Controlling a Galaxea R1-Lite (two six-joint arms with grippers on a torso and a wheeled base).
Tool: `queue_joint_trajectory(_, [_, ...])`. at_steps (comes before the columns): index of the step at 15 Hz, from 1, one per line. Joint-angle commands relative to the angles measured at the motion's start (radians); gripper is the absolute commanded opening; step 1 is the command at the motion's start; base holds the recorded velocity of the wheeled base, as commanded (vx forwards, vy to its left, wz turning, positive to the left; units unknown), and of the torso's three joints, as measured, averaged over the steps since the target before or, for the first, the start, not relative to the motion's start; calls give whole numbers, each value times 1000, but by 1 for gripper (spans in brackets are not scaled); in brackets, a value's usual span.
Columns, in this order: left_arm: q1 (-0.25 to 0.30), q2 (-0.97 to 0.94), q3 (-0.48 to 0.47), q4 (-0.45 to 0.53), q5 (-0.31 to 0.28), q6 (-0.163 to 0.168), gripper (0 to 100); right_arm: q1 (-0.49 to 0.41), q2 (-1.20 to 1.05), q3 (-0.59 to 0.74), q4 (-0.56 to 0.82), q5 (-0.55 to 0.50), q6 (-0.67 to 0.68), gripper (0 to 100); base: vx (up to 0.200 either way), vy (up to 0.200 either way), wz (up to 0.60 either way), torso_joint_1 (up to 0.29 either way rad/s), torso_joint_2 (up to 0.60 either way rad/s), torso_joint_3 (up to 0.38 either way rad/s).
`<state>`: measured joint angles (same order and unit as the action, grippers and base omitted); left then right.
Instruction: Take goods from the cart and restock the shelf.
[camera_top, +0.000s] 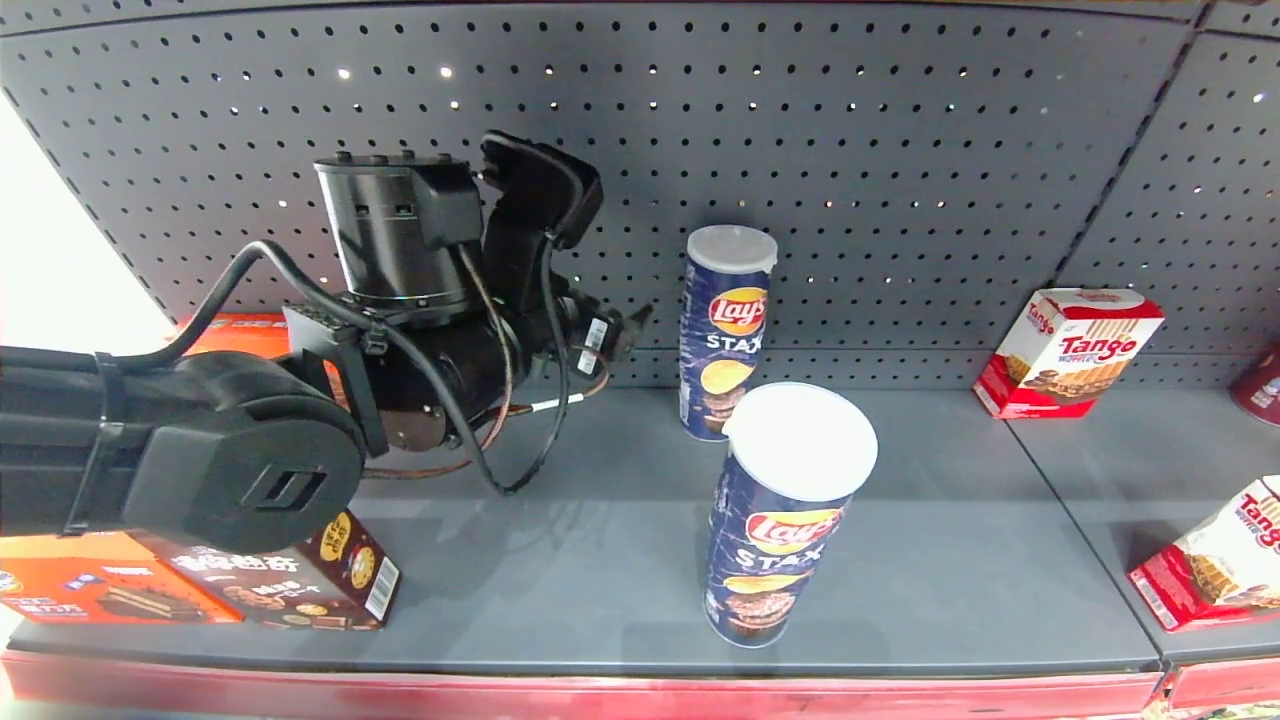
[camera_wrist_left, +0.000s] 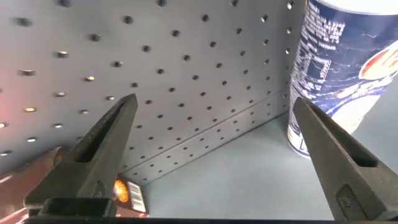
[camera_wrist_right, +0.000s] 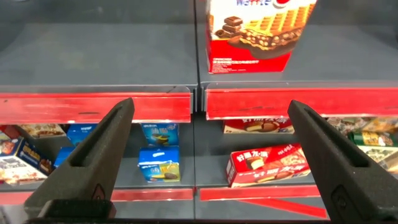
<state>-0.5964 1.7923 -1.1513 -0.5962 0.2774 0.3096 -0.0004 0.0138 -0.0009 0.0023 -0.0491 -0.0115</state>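
L gripper (camera_wrist_left: 212, 102) is up at shelf (camera_top: 950, 560) height, aimed at the pegboard back panel (camera_top: 900, 150), fingers spread wide, nothing btwn them. Rear chips can (camera_top: 728, 330) stands upright w/ lid on at the back of the shelf, close to the panel, just beside the L gripper on its right side, no contact visible. Front chips can (camera_top: 785, 510) also upright, lid on, near the shelf's front edge, in front of the other can and slightly right, the two apart. L arm hangs over the shelf's left part; under it a dark choc box (camera_top: 300, 590) and an orange box (camera_top: 90, 590) sit side by side at the front edge, w/ a 2nd orange box (camera_top: 235, 330) behind the arm by the panel. Right side: leaning wafer box (camera_top: 1070, 350) tilted back against the panel, well apart from the cans; front wafer box (camera_top: 1215, 565) on the next shelf section near its front. R gripper (camera_wrist_right: 210, 104) fingers also spread wide, empty, facing red-edged shelf tiers: a wafer carton (camera_wrist_right: 255, 31) on the upper tier, blue biscuit packs (camera_wrist_right: 158, 165) and a red biscuit box (camera_wrist_right: 273, 165) on the tier below
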Motion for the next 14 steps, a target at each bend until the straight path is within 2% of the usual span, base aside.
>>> queue_joint_trajectory(1, [4, -21, 19, -13, 2, -1, 100, -7, 11, -7, -7, 12, -13, 100, 0, 0, 0, 0, 0, 0])
queue_joint_trajectory(2, [6, -19, 10, -48, -1, -1, 100, 5, 236, -300, 15, 37, -1, 100, 0, 0, 0, 0, 0, 0])
queue_joint_trajectory(3, [6, -18, 12, -54, -3, -1, 100, 14, 345, -361, 31, 55, 27, 100, 0, 0, 0, 0, 0, 0])
queue_joint_trajectory(4, [6, -16, 36, -74, -1, -14, 100, 57, 512, -499, 8, 126, 48, 100, 0, 0, 0, 0, 0, 0])
queue_joint_trajectory(5, [4, -19, 67, -108, -1, -33, 100, 92, 600, -527, 4, 167, 5, 100, 0, 0, 0, 0, 0, 0])
queue_joint_trajectory(7, [6, -21, 119, -163, -1, -35, 100, 186, 784, -556, -41, 180, -91, 100, 0, 0, 0, 0, 0, 0])
queue_joint_trajectory(8, [6, -22, 134, -175, 0, -37, 100, 254, 850, -554, -71, 176, -105, 100, 0, 0, 0, 0, 0, 0])
queue_joint_trajectory(9, [6, -22, 134, -175, 0, -37, 100, 254, 850, -554, -71, 176, -105, 100, 0, 0, 0, 0, 0, 0])
queue_joint_trajectory(10, [7, -36, 154, -182, 0, -37, 100, 373, 997, -558, -143, 164, -108, 100, 0, 0, 0, 0, 0, 0])
queue_joint_trajectory(12, [18, -56, 179, -182, 2, -37, 100, 459, 1114, -562, -209, 121, -111, 100, 0, 0, 0, 0, 0, 0])
queue_joint_trajectory(14, [41, -64, 202, -203, 0, -35, 100, 504, 1167, -564, -222, 104, -111, 100, 0, 0, 0, 0, 0, 0])
